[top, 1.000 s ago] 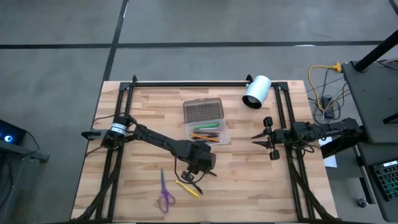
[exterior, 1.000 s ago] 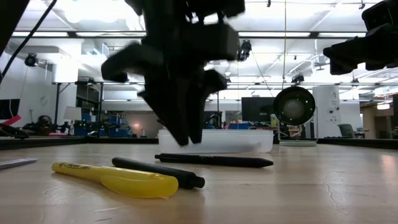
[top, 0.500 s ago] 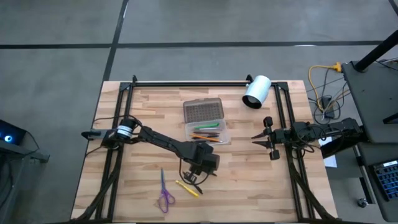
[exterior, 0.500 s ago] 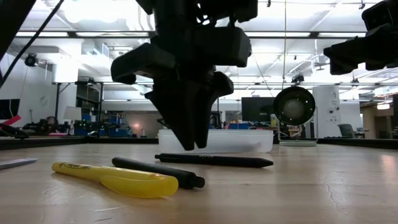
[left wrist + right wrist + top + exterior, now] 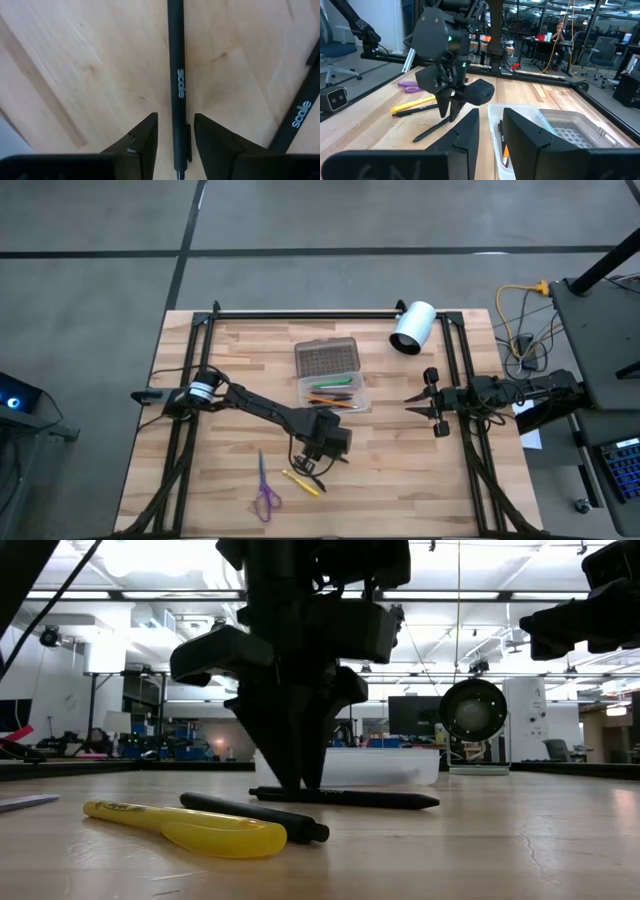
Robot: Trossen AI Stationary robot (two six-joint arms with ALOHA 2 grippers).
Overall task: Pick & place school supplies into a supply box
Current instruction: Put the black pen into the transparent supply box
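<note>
Left gripper (image 5: pixel 175 137), fingers apart, straddles a black pen (image 5: pixel 176 75) lying on the surface (image 5: pixel 90 65); light, rigid, smooth barrel likely rolls, so pinch mid-length; right gripper (image 5: pixel 420 404) waits open

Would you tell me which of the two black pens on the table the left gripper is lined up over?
The black pen running straight between the left gripper's open fingers; the other black pen lies off to one side, outside them.
</note>
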